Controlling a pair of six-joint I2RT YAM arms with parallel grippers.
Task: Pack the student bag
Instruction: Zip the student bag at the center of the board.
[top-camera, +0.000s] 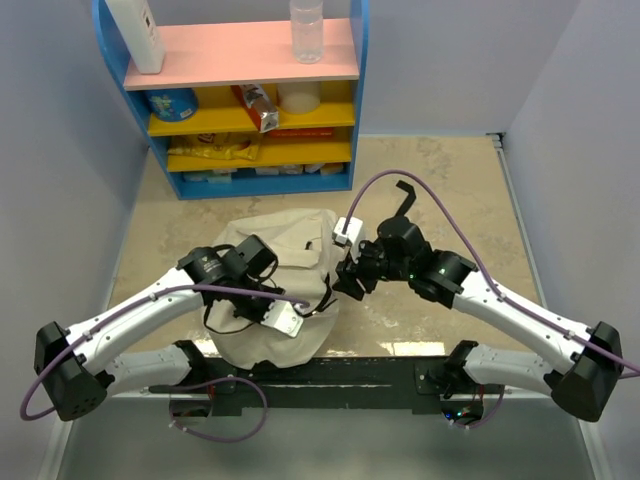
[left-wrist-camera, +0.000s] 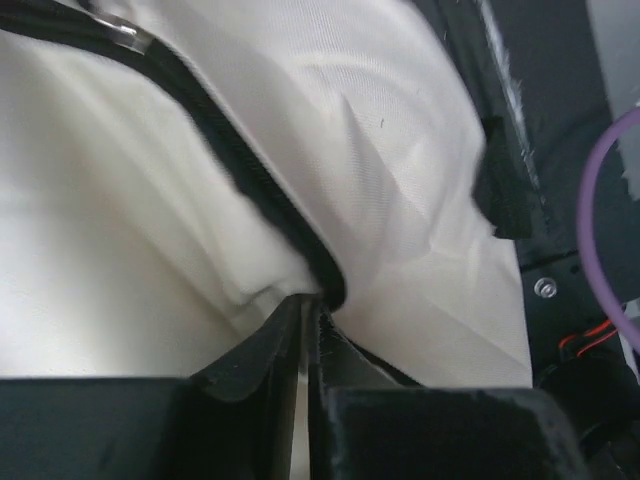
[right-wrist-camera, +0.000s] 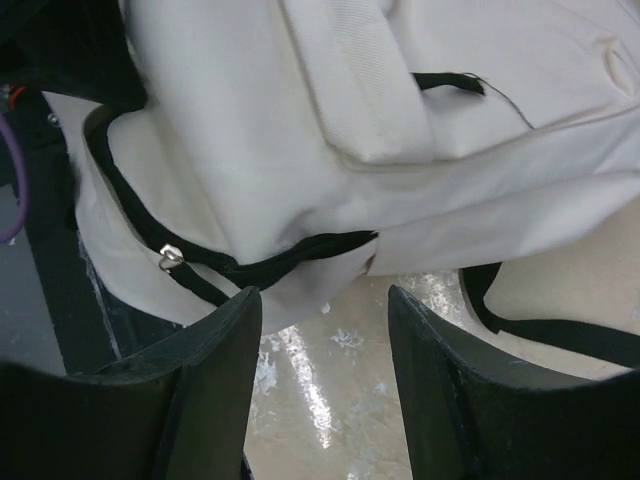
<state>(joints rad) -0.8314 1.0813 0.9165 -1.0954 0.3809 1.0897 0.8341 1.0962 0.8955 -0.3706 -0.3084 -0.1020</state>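
The student bag (top-camera: 272, 250) is a beige backpack lying in the middle of the table between both arms. My left gripper (top-camera: 245, 308) is down on its near half. In the left wrist view the fingers (left-wrist-camera: 262, 352) are pressed together at the bag's black zipper line (left-wrist-camera: 250, 175), with a sliver of pale fabric between them. My right gripper (top-camera: 352, 276) is at the bag's right edge. Its jaws (right-wrist-camera: 322, 330) are open and empty over bare table, just short of the bag's side (right-wrist-camera: 260, 150) and a black strap with a metal buckle (right-wrist-camera: 170, 258).
A blue shelf unit (top-camera: 240, 90) stands at the back with a white bottle (top-camera: 137, 32) and a clear bottle (top-camera: 307, 28) on its pink top and snacks on the yellow shelves. A black mounting rail (top-camera: 330, 375) runs along the near edge. Walls close in on both sides.
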